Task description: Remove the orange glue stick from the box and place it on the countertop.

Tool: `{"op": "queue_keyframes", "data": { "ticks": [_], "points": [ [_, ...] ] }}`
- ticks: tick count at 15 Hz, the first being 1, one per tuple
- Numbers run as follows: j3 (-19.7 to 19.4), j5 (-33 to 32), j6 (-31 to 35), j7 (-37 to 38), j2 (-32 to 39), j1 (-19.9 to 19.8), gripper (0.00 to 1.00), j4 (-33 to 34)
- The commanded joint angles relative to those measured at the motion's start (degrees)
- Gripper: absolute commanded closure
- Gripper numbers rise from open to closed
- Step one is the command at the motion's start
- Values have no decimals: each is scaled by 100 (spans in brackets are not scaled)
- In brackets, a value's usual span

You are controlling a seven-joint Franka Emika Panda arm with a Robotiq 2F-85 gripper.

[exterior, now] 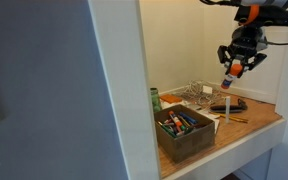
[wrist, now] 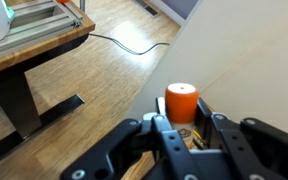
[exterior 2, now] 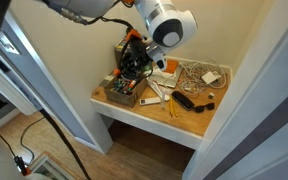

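Claw (exterior: 234, 69), pinching orange glue stick (wrist: 181, 101): lower gently onto bare countertop (exterior: 260, 119) below, clear of box (exterior: 184, 133) alongside, then release.

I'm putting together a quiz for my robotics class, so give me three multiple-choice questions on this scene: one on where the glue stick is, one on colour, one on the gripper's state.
1. The orange glue stick is: A in the box; B held in the air; C lying on the countertop.
2. Its end in the wrist view is: A orange; B blue; C green.
3. The gripper is: A open and empty; B out of sight; C shut on the stick.
Answers: B, it hangs from the gripper above the countertop, away from the box. A, the wrist view shows it orange. C, the gripper clamps the stick from both sides.
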Motion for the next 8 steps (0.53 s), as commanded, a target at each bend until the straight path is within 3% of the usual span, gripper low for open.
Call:
{"op": "queue_keyframes", "data": {
  "ticks": [1,8],
  "points": [
    [-222,551,-531,346,555,-287,92,332],
    [-344,2020,-409,1023,1508,-472,92,236]
  ]
}}
